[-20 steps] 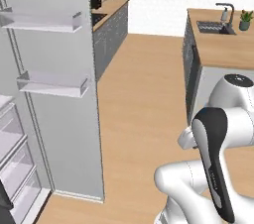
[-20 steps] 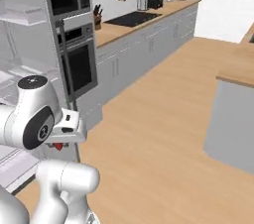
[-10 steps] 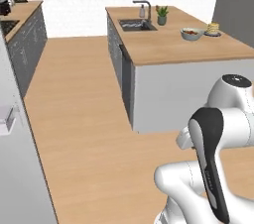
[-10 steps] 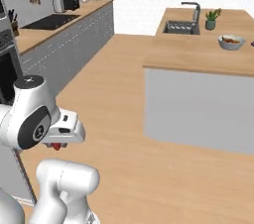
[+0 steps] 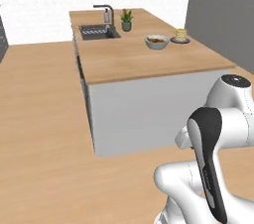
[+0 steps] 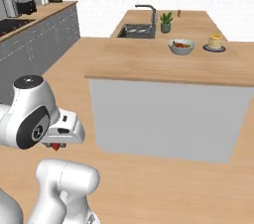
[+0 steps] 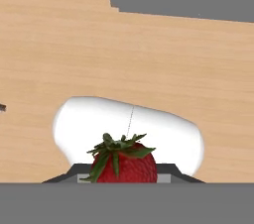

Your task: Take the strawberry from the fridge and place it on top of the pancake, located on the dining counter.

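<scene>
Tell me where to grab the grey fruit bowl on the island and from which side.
Likely pinch the bowl at its near rim, coming down from above: it stands upright, mouth open, fruit heaped in the middle, and its round body looks too wide to span.

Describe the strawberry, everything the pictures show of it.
The strawberry is a glossy red berry with fine seed dimples and a crown of ragged green leaves on top. In the hand view it sits upright at the bottom, close to the camera, its lower part cut off, wooden floor beyond it. In the right base view a bit of red peeks from under the white hand, low beside the arm, well short of the dining counter. It seems gripped, with the fingers showing on either side.
</scene>
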Robot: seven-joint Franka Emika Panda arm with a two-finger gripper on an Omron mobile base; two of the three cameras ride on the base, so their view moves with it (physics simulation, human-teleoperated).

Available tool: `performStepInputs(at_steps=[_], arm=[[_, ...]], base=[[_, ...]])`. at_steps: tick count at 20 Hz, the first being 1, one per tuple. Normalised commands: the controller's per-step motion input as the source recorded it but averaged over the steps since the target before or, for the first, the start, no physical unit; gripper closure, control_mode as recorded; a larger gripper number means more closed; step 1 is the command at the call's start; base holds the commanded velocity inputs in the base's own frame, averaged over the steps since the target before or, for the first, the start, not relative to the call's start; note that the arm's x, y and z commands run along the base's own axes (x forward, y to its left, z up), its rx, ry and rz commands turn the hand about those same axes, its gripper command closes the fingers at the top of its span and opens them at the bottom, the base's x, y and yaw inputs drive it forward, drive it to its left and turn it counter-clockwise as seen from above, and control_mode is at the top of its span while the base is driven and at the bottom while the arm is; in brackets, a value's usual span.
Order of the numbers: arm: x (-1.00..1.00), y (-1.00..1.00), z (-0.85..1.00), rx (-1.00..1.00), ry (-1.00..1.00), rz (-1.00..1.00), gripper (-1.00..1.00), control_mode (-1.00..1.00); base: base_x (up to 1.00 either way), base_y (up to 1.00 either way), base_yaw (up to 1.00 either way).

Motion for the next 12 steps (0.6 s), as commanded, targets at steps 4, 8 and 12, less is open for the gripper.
performStepInputs(at_steps=[4, 8, 12], arm=[[0.0, 0.0, 0.0, 0.0, 0.0, 0.0, 1.0, 1.0], [0.0, 0.0, 0.0, 0.0, 0.0, 0.0, 1.0, 1.0], [0.0, 0.0, 0.0, 0.0, 0.0, 0.0, 1.0, 1.0]], base=[[0.76, -1.0, -0.01], [0.7, -1.0, 0.0], [0.71, -1.0, 0.0]])
